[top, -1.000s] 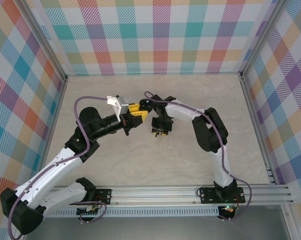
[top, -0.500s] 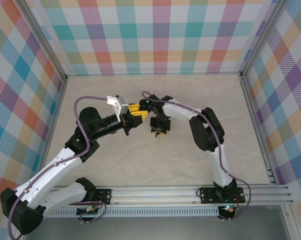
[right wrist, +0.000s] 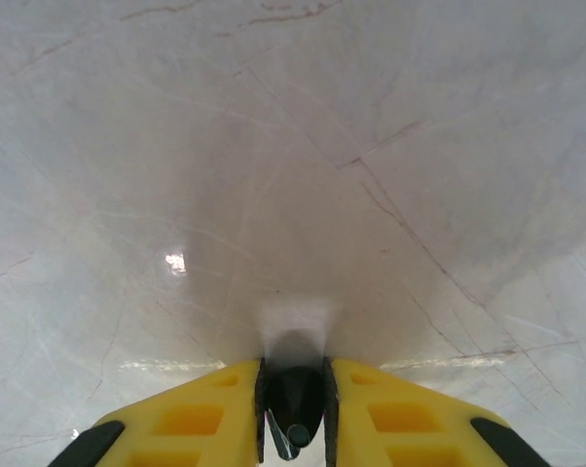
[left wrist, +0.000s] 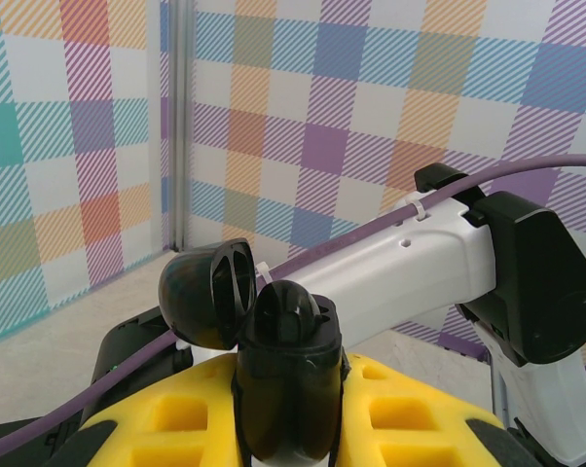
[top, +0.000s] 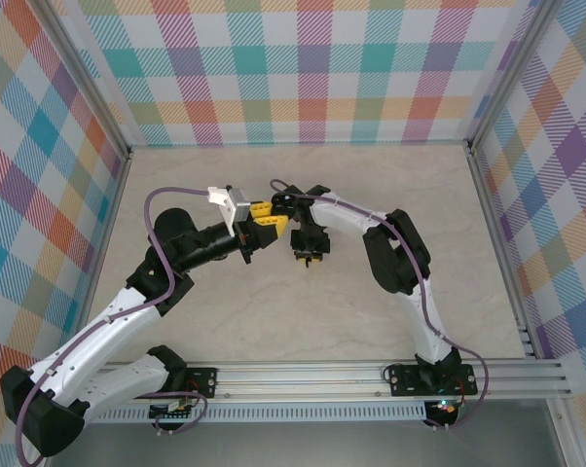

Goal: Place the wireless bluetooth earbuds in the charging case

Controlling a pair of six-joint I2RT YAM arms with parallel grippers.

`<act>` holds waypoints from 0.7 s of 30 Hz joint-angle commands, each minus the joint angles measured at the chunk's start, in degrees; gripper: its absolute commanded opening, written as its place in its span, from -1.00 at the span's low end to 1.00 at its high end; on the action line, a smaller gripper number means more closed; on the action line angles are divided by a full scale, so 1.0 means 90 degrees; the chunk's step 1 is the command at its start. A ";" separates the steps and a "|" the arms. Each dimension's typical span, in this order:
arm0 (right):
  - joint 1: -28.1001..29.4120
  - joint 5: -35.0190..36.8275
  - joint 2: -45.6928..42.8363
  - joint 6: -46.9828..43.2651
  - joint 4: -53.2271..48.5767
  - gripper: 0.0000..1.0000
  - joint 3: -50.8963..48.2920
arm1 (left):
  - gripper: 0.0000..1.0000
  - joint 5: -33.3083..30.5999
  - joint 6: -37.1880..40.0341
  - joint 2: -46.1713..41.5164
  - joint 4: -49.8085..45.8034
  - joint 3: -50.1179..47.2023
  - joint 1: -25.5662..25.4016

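**Two arms meet at mid-table: the charging case (left wrist: pixel 287 341) in one, a black earbud (right wrist: pixel 295 409) in the other**

Pastel plaid walls (top: pixel 303 68) enclose a pale, marbled table (top: pixel 274 331), with an aluminium rail (top: pixel 312 375) along its near edge. From that rail the left arm (top: pixel 118 321) reaches up and to the right. The right arm (top: pixel 410 263) bends up and to the left, so the two wrists come close together around the middle of the table. A purple cable (top: pixel 152 209) runs along the left arm.

The left gripper (top: pixel 261 222) has its yellow fingers (left wrist: pixel 176 418) clamped on the rounded black charging case. The left wrist view shows the case upright between them. Its lid (left wrist: pixel 207 292) is hinged open and tipped to the left, and a white link of the right arm crosses behind it.

The right gripper (top: pixel 308 251) sits just to the right of the left one, a little nearer the rail, and points down at the table. In the right wrist view its yellow fingers (right wrist: pixel 205 409) are drawn close together on the small black earbud, which is pinched in the narrow gap between them. The earbud is apart from the case, not in it. Whether it touches the table cannot be told.
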 commanded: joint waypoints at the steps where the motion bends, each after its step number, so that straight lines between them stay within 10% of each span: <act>1: 0.0045 0.0097 0.0134 -0.0135 -0.0018 -0.54 -0.0056 | -0.95 0.0062 -0.0009 -0.0045 0.0122 0.0194 -0.0071; 21: -0.0790 -0.0975 -0.1277 -0.1038 0.2095 -0.57 -0.2088 | -0.95 -0.0489 -0.0164 0.0090 -0.0140 0.0223 -0.0077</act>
